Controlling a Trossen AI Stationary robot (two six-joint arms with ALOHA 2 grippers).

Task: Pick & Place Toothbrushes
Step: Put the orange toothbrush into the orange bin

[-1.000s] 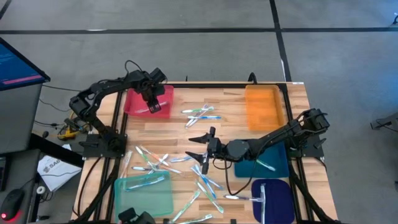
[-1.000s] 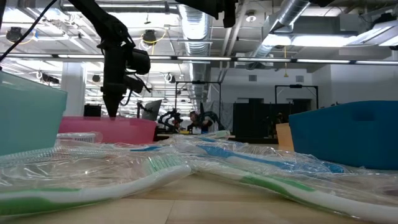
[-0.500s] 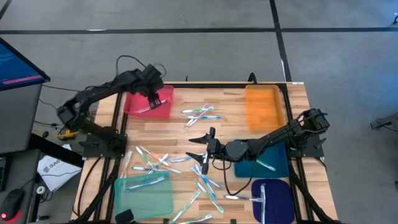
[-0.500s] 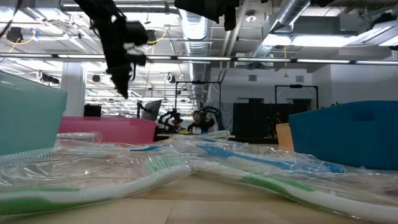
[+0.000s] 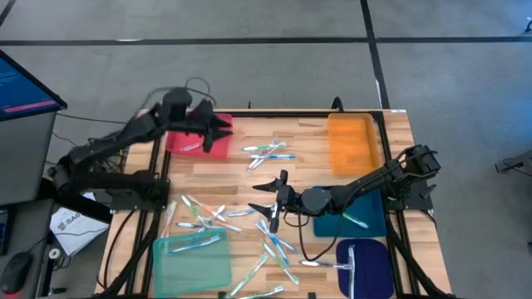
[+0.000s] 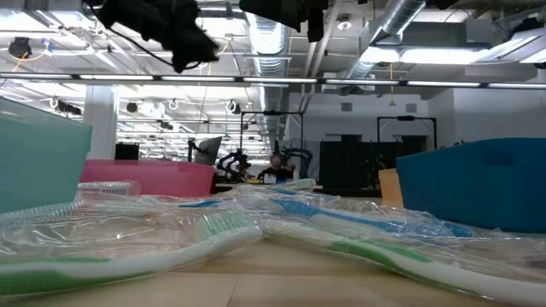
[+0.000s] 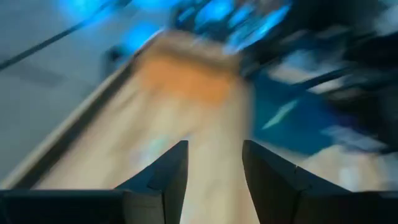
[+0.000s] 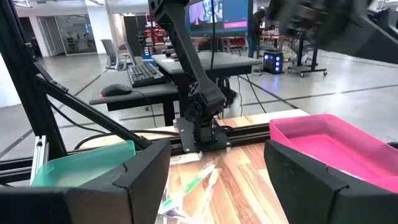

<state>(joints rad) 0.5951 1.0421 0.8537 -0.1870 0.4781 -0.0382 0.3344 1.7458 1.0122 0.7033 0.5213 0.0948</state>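
The toothbrushes [image 5: 268, 151] lie scattered across the bench [image 5: 241, 183], most between the pink tray [image 5: 199, 135] and the green tray [image 5: 193, 253]. They look light, stiff and slippery, best pinched mid-handle. Left claw [image 5: 223, 129] hangs above the pink tray, spread, empty. Right claw [image 5: 264, 196], stretched high toward mid-bench, is spread too.

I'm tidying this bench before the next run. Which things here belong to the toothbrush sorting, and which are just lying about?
Part of the job:
- loose toothbrushes on the table
- toothbrush in pink tray
- left gripper, open above the pink tray
- right gripper, open, mid-table

Lying about:
- keyboard and mouse on a desk beyond
- papers on the floor
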